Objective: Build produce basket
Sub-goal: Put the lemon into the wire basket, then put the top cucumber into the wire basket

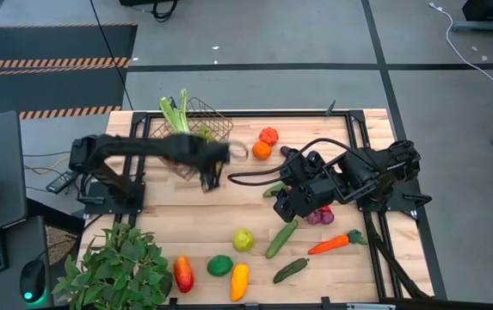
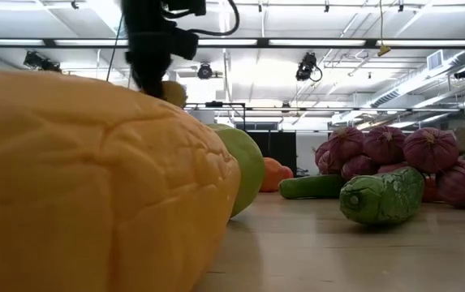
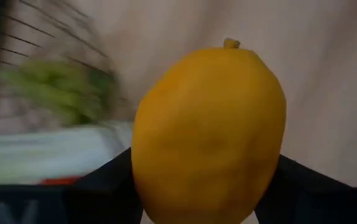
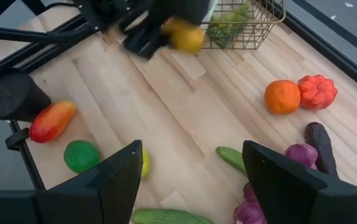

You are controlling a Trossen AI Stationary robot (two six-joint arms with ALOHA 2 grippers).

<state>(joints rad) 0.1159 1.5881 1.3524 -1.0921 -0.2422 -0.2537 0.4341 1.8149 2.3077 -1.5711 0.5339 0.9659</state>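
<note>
The wire basket (image 1: pixel 201 123) stands at the table's far edge with green celery (image 1: pixel 175 112) in it. My left gripper (image 1: pixel 211 178) is just near of the basket, shut on a yellow lemon (image 3: pixel 208 130), which also shows in the right wrist view (image 4: pixel 185 37) and the low view (image 2: pixel 173 93). My right gripper (image 4: pixel 190 186) is open and empty over the table's right middle (image 1: pixel 286 203), beside red onions (image 1: pixel 319 215). Other produce lies loose on the table. My left gripper pinches the lemon between its two fingers (image 3: pixel 103 183), which sit on the lemon's lower two sides (image 3: pixel 142 168). The fingers come from above, pointing down. The lemon is lifted clear of the table, its stem tip (image 3: pixel 230 43) pointing away from the gripper.
An orange (image 1: pixel 261 150) and a red piece (image 1: pixel 268 135) lie right of the basket. Cucumbers (image 1: pixel 281 238), a carrot (image 1: pixel 332 244), a green apple (image 1: pixel 243 239), a lime (image 1: pixel 219 265), a yellow piece (image 1: pixel 239 282) and a red-orange piece (image 1: pixel 182 273) lie nearer. A leafy plant (image 1: pixel 117 267) stands at the near left.
</note>
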